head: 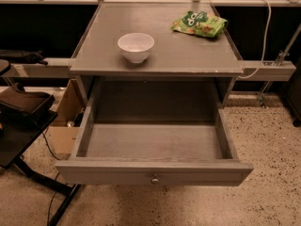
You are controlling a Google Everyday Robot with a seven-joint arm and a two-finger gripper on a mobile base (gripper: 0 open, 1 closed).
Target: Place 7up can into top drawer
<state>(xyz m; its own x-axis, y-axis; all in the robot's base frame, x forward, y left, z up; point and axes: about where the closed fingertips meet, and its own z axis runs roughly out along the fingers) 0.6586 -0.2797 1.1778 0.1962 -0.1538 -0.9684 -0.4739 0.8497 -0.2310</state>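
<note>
While the hand is out of view, grip unknowable, the grey top drawer (117, 172) stands pulled open

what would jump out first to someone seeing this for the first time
The top drawer stands pulled wide open at the front of the cabinet, with nothing lying in it. On the cabinet top a white bowl sits left of centre and a green snack bag lies near the back right corner. Neither the gripper nor the 7up can is in view.
</note>
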